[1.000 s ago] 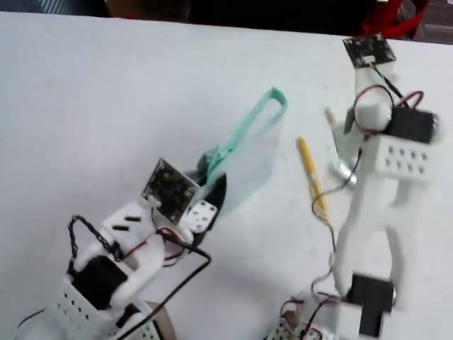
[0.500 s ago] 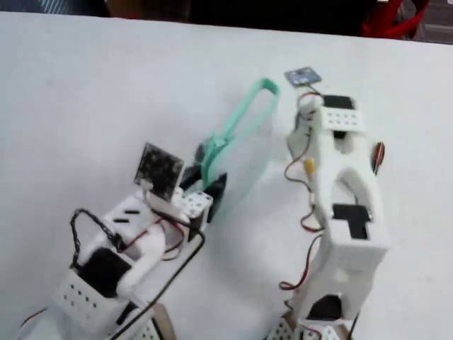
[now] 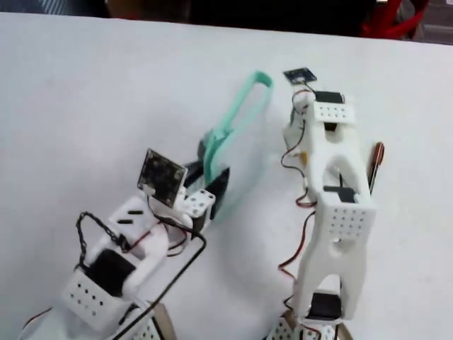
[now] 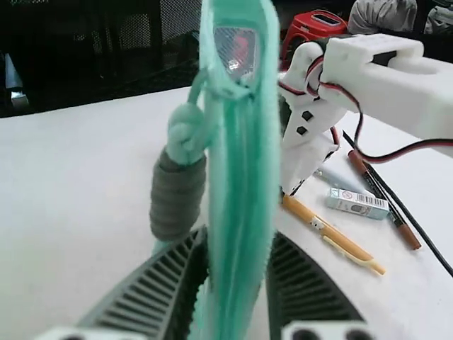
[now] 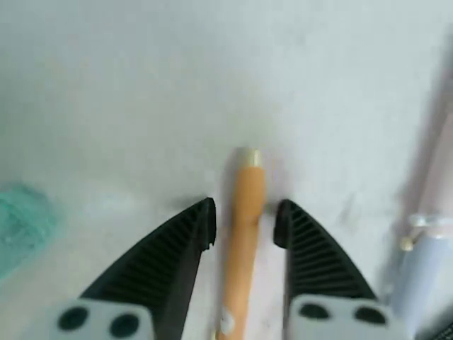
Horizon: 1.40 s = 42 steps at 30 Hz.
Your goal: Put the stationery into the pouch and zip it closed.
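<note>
My left gripper (image 4: 237, 283) is shut on the lower edge of the teal mesh pouch (image 4: 237, 142), holding it upright on edge. A grey zipper pull (image 4: 177, 195) hangs beside it. In the high view the pouch (image 3: 237, 117) stands left of the right arm (image 3: 329, 163). My right gripper (image 5: 244, 219) is open and low over the table. Its fingers straddle the yellow pen (image 5: 244, 205) with a small gap on each side. The same yellow pen (image 4: 333, 234) lies by a small eraser box (image 4: 357, 202) and a brown pen (image 4: 382, 205).
A pale pen (image 5: 425, 248) lies close beside my right gripper, and a corner of the pouch (image 5: 21, 219) shows on its other side. The brown pen (image 3: 375, 166) rests right of the right arm. The white table (image 3: 106, 85) stretches bare to the far left.
The right arm has swung left and come down over the yellow pen, which now sits between its fingers. The left arm has shifted the pouch slightly left.
</note>
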Each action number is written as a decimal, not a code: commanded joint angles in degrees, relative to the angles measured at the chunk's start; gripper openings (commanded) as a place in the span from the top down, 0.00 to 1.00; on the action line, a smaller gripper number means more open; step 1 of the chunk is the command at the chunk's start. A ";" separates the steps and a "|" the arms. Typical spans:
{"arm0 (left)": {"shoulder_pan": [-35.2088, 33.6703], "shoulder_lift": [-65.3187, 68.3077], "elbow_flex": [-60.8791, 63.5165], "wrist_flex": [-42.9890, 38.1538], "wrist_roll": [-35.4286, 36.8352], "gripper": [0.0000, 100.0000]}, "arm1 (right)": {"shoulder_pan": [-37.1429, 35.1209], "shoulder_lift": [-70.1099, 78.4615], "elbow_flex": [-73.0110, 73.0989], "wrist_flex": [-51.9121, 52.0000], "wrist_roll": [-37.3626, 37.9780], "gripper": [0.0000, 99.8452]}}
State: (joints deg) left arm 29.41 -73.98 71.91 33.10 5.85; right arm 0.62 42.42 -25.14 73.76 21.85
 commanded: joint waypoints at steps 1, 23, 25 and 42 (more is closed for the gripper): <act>-0.04 -0.22 1.67 -5.10 3.16 0.84 | 0.48 1.19 -4.04 0.48 -0.44 0.97; -0.04 -0.04 2.29 -5.27 3.43 0.84 | 1.98 -34.33 -5.54 12.88 -4.92 0.98; -0.04 -0.04 2.29 -5.27 3.43 0.84 | 1.98 -39.96 -5.63 13.32 -5.01 0.98; 0.04 -0.22 5.80 -8.09 3.34 0.84 | -20.88 -68.88 -1.05 -0.31 -11.78 0.98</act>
State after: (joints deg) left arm 29.41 -73.98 77.89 26.24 8.48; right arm -18.02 -25.10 -26.73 77.89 10.68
